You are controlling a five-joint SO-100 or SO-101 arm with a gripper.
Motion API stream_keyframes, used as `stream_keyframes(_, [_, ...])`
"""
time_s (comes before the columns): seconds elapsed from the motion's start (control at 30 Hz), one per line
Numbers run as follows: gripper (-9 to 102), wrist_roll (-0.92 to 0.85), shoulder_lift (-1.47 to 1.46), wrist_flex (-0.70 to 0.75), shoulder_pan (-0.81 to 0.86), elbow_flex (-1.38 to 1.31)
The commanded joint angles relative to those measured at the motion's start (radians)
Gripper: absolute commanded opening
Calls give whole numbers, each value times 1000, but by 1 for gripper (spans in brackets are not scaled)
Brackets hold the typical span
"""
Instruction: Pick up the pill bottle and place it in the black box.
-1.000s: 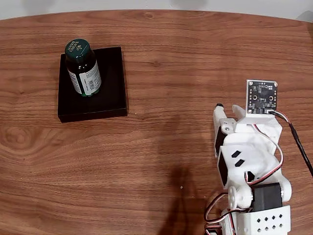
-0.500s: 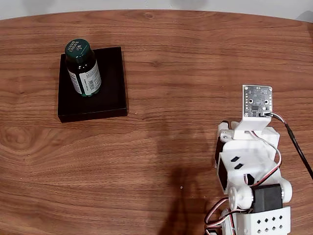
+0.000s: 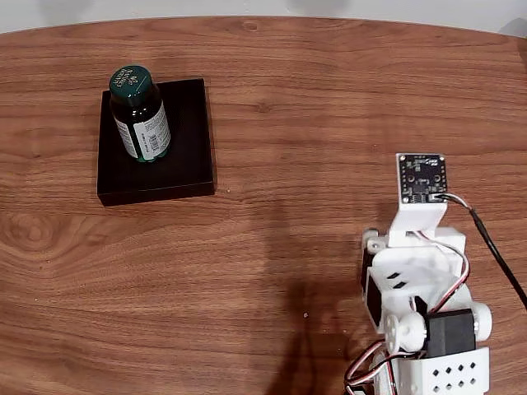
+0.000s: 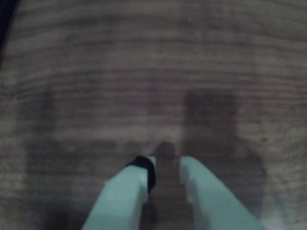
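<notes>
Fixed view: wood-grain counter (image 3: 280, 107), brown, broad, with a pale strip of background along the top edge. Upper left of that view, the black box (image 3: 191, 140) sits flat on the counter. The pill bottle (image 3: 140, 115) stands upright inside it, toward the box's left half, dark green cap up, white-green label facing the camera. Bottle is already in the box; nothing touches it.

Lower right of the fixed view, well apart from box and bottle: the white arm (image 3: 416, 288), folded in close to its base. A small dark circuit board (image 3: 422, 177) on a white bracket sits at its upper end, with red, white and black wires looping along the side and a black cable running off to the right edge.

Wrist view, dim and blurred: the pincer (image 4: 167, 163) points at bare counter. Two pale fingers (image 4: 201, 191) rise from the bottom edge, one with a dark band near its tip. Tips stand close, a narrow gap between them, nothing held. Their shadows fall dark on the wood just beyond. A dark sliver shows at the upper left corner; cannot tell what it is.
</notes>
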Motion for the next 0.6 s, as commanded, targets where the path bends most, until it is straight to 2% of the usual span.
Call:
stream_keyframes(0.0, [3,-2,23,71,0,-20])
stream_keyframes(0.57, [3,-31,23,72,-37,-20])
